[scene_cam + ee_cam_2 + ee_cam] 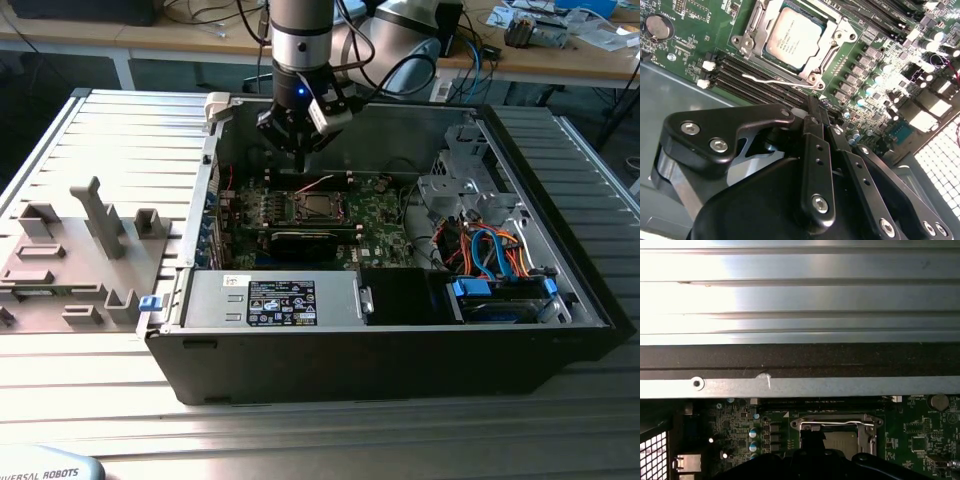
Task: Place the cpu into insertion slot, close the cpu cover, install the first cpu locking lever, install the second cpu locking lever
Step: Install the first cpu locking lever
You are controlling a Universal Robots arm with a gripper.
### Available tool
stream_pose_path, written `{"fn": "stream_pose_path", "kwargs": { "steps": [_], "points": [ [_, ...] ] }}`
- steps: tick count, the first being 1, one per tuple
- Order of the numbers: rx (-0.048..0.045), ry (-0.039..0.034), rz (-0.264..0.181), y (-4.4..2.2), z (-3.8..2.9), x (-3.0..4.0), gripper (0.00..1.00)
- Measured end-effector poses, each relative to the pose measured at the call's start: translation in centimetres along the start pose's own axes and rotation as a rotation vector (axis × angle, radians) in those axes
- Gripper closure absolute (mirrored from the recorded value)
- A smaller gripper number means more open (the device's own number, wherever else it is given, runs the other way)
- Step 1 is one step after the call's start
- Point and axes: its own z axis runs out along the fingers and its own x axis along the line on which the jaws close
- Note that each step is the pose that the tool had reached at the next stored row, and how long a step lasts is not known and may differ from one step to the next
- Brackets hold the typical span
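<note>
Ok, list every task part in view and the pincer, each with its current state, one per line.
cpu: seated flat in the insertion slot.
insertion slot: filled by the chip.
cpu cover: down, framing the chip.
locking lever: thin wire raised at an angle over the memory slots; not latched.
pincer: fingers shut, holding nothing, above the board beside the socket.
computer case: side open, lying flat.

Ext cam high; wrist cams near insertion slot (792, 42).
</note>
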Motion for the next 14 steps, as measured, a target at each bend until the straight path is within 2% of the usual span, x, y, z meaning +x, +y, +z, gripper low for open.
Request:
{"fn": "stream_pose_path", "kwargs": {
  "steps": [14],
  "points": [
    [0.0002,0.0001,0.0,-0.01,1.02,0.02,0.89]
  ]
}}
